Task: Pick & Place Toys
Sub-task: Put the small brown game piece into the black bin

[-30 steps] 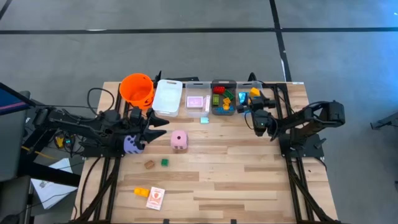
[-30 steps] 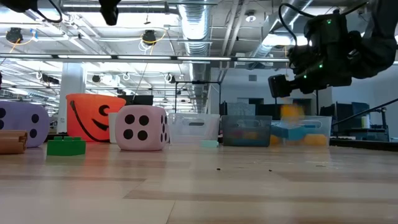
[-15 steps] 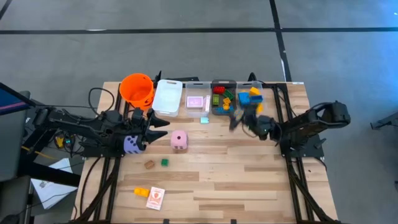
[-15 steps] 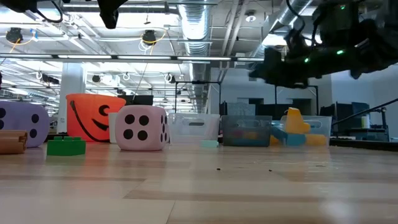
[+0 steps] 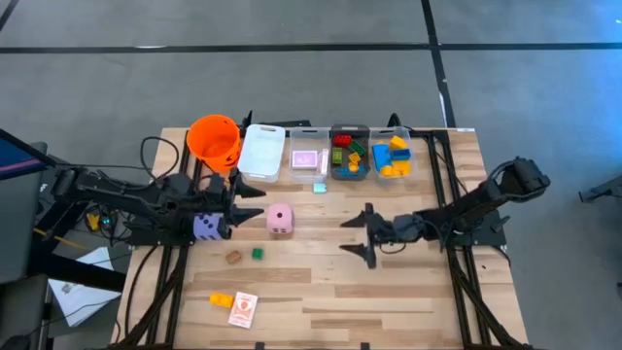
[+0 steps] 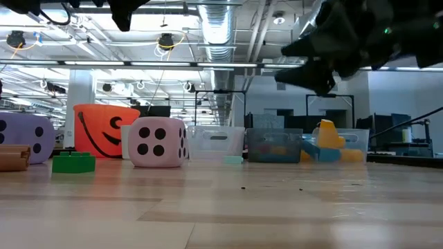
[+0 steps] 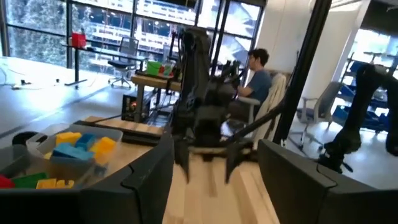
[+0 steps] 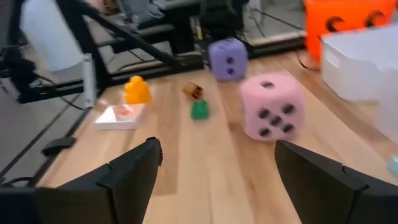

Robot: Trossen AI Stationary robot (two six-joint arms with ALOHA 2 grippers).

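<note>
Two dice stand on the table: a pink one (image 5: 280, 219) (image 8: 272, 107) in the middle and a purple one (image 5: 206, 226) (image 8: 227, 58) to its left, beside my left arm. Near them lie a green brick (image 5: 258, 254), a brown brick (image 5: 233, 258), an orange-yellow brick (image 5: 222, 300) and a card (image 5: 243, 309). My left gripper (image 5: 255, 197) (image 7: 214, 180) hovers open above the table, left of the pink die, pointing right. My right gripper (image 5: 362, 233) (image 8: 217, 180) hangs open right of the pink die, pointing left toward it, with nothing between its fingers.
Along the far edge stand an orange bucket (image 5: 214, 138), a white bin (image 5: 261, 151), a clear bin (image 5: 307, 157) with a pink card, and two bins (image 5: 349, 154) (image 5: 392, 156) with bricks. A small teal piece (image 5: 319, 187) lies in front of them. Bare wood shows near and right.
My right gripper has swung from beside the far right bin toward the table's middle and near side, turning until it points at the table's left edge and the pink die. It has stayed open.
</note>
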